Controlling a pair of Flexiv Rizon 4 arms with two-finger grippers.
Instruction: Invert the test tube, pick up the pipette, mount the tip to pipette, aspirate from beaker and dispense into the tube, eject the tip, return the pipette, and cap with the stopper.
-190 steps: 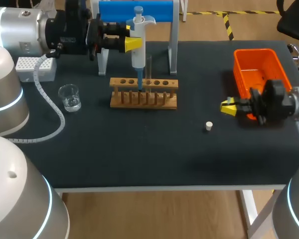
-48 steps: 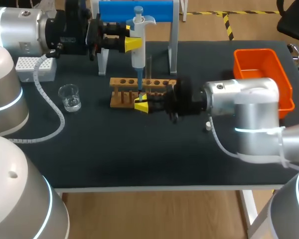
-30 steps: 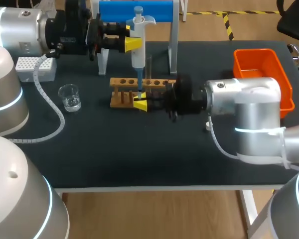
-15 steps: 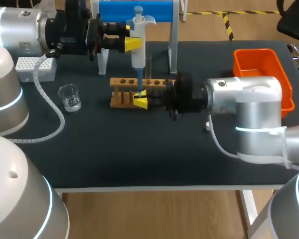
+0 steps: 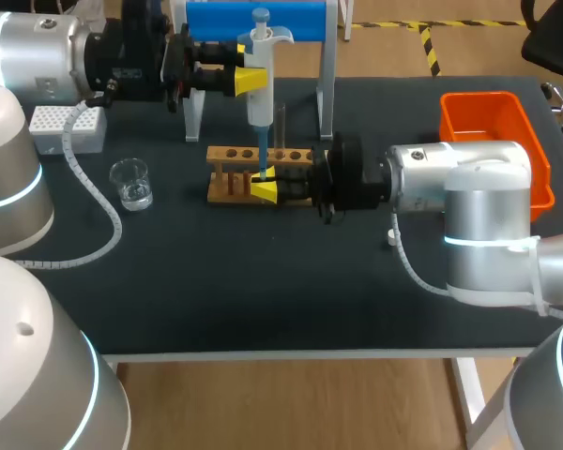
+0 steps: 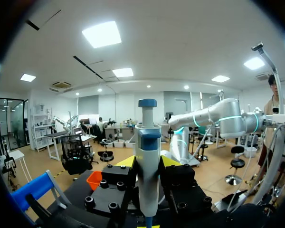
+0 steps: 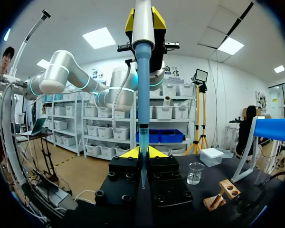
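Since 6.3 s ago the right arm has swung from beside the orange plastic bin (image 5: 493,117) across to the middle of the dark table (image 5: 263,300). In the last 1.6 s its right gripper (image 5: 264,190) has held still near the light wooden test tube rack (image 5: 227,153). The left arm and its load have not shifted.

The left gripper (image 5: 253,77) is clamped on the body of the white and blue pipette (image 5: 260,94), its 2 yellow fingertips (image 6: 127,162) pressing from either side. The pipette hangs upright above the rack, in front of the blue-topped stand (image 5: 253,19).

In the right wrist view, the clear plastic pipette tip (image 7: 142,164) on the pipette's blue shaft passes between the right gripper's 2 yellow fingertips, which look closed against it from both sides.

The clear glass test tube (image 5: 281,127) stands upright in the rack, just beside the pipette's shaft. The small glass beaker (image 5: 131,183) holding clear liquid sits on the table well apart from the rack, toward the left arm. The white tip box (image 5: 61,127) lies behind it. The small white stopper (image 5: 392,237) rests on the table beside the right arm.
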